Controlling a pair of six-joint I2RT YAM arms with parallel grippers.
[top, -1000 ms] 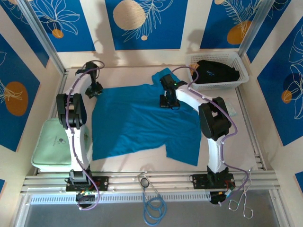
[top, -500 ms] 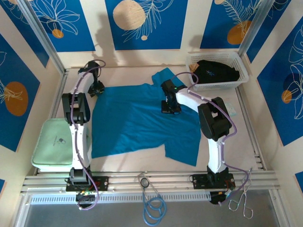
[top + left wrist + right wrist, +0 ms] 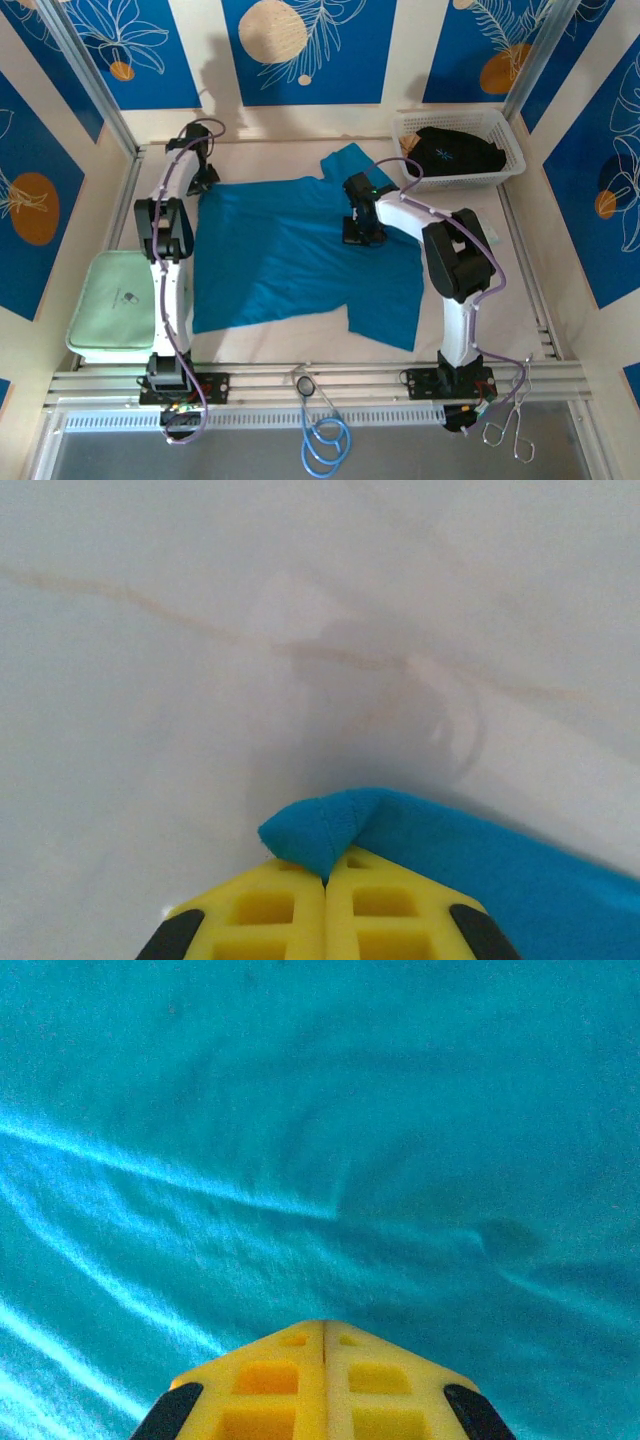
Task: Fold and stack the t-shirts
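The teal-blue t-shirt (image 3: 300, 260) lies spread on the table, one sleeve (image 3: 350, 165) pointing to the back. My left gripper (image 3: 204, 177) is at the shirt's far left corner and is shut on a small fold of teal cloth (image 3: 320, 830); its yellow fingers (image 3: 270, 910) meet with the fold pinched at their tips. My right gripper (image 3: 361, 232) sits over the shirt's upper right part, its jaws shut with nothing between them (image 3: 324, 1328), teal cloth (image 3: 300, 1160) just below. The black t-shirt (image 3: 455, 150) with a small pale mark lies bunched in the basket.
A white mesh basket (image 3: 512, 152) stands at the back right. A pale green pad (image 3: 112, 305) lies at the left edge. A blue cable coil (image 3: 325, 440) and metal tongs (image 3: 510, 430) rest on the near rail.
My left gripper has moved toward the back and shut on the shirt's far left corner. My right gripper has slid slightly nearer over the shirt.
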